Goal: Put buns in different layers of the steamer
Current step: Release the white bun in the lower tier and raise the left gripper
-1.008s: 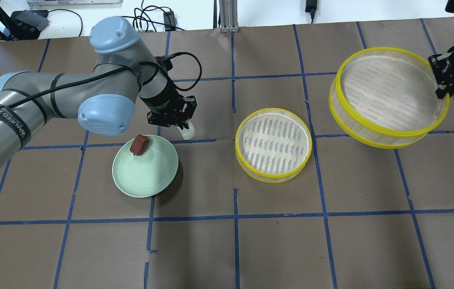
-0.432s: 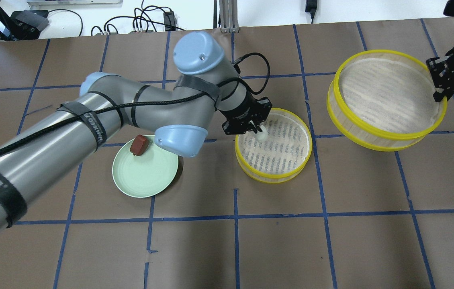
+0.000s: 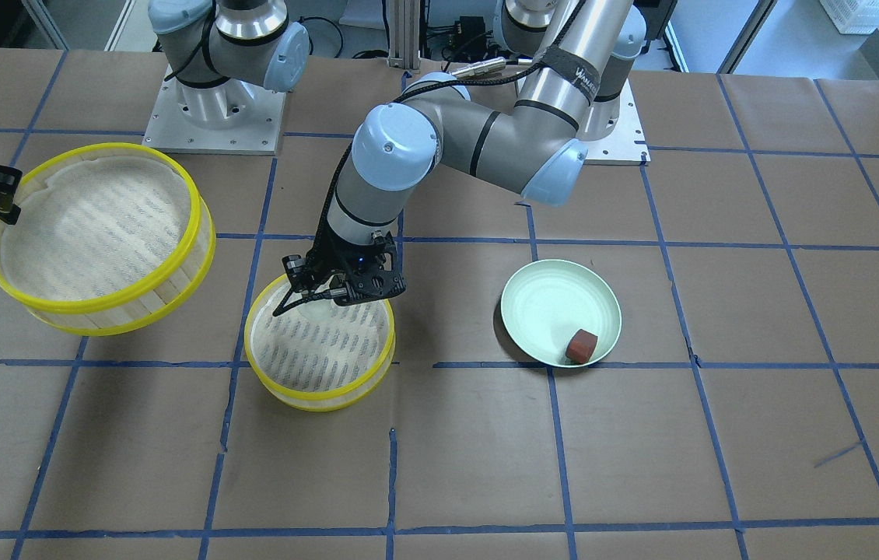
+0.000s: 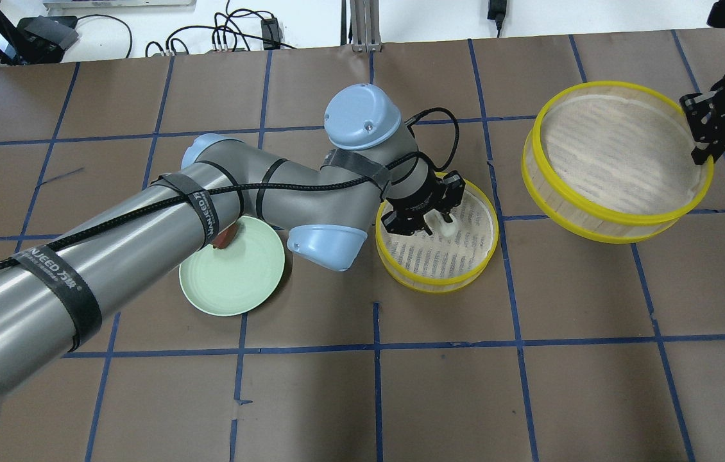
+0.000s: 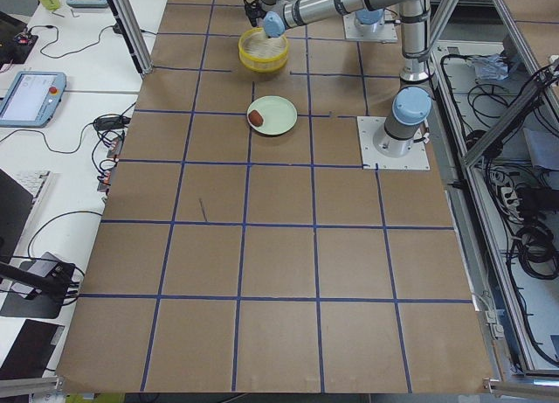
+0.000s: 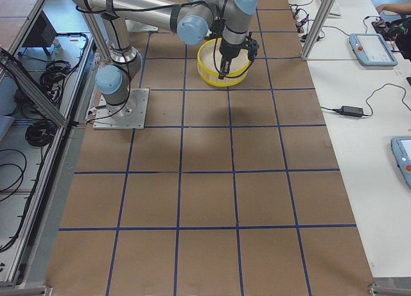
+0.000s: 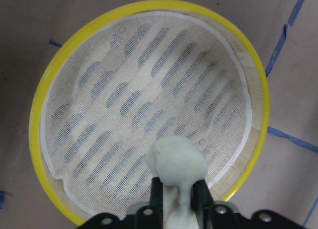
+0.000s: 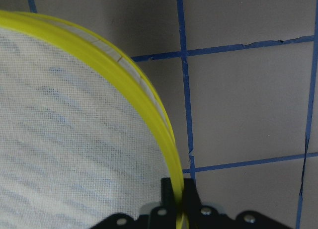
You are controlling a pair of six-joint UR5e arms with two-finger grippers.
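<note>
My left gripper (image 4: pixel 441 221) is opening to let go of the white bun (image 4: pixel 447 226) above the liner of the lower steamer tier (image 4: pixel 437 287), which stands on the table. In the left wrist view the white bun (image 7: pixel 176 162) sits between the fingers over the near right part of the tier (image 7: pixel 37 139). My right gripper (image 4: pixel 701 151) is shut on the rim of the second tier (image 4: pixel 619 221) and holds it tilted above the table at the right; its rim (image 8: pixel 149 105) fills the right wrist view. The reddish-brown bun (image 3: pixel 582 346) lies on the pale green plate (image 3: pixel 556 311).
In the overhead view the left arm crosses above the plate (image 4: pixel 234 282) and hides most of the reddish-brown bun (image 4: pixel 226 239). Brown paper with blue tape lines covers the table. Cables and a metal post lie beyond the far edge.
My left arm has swung right from beside the plate to over the lower tier, carrying the white bun. The right gripper and its tier have barely moved.
</note>
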